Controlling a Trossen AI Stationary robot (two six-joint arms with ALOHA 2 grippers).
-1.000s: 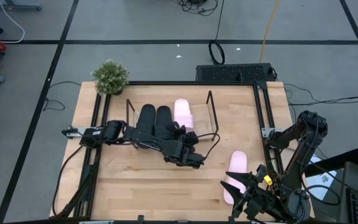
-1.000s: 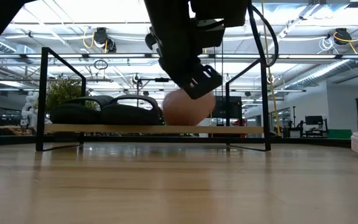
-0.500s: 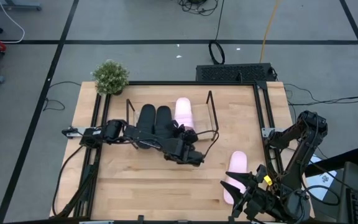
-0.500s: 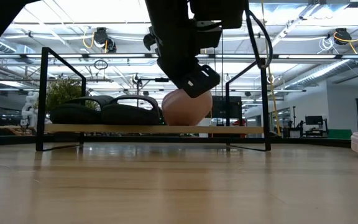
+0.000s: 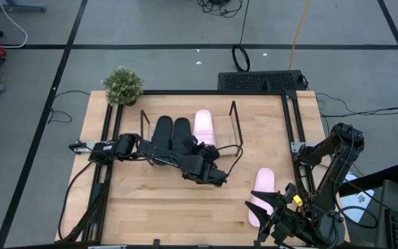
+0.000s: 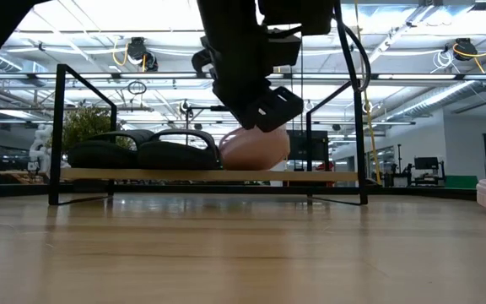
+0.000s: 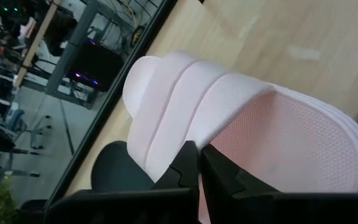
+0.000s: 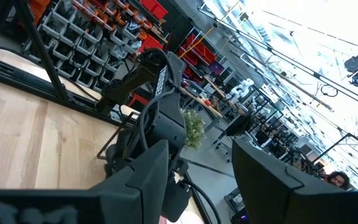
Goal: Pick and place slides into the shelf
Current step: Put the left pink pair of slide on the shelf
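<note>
The wire shelf sits at the far middle of the table, and three slides already lie side by side on its wooden base: two black slides toward the left and one pink slide just beside them, leaving the rightmost slot free for the last one. The left gripper reaches across in front of the shelf; in its wrist view the fingers are pressed tight together on the edge of that pink slide's strap — a posture that reads as setting the slide down on the base while still gripping it. The second pink slide lies on the bare table near the right front corner, well apart from the shelf. The right gripper waits there just beside it, fingers spread apart and empty — likely staged to pick it up once the left arm clears the shelf front.
</note>
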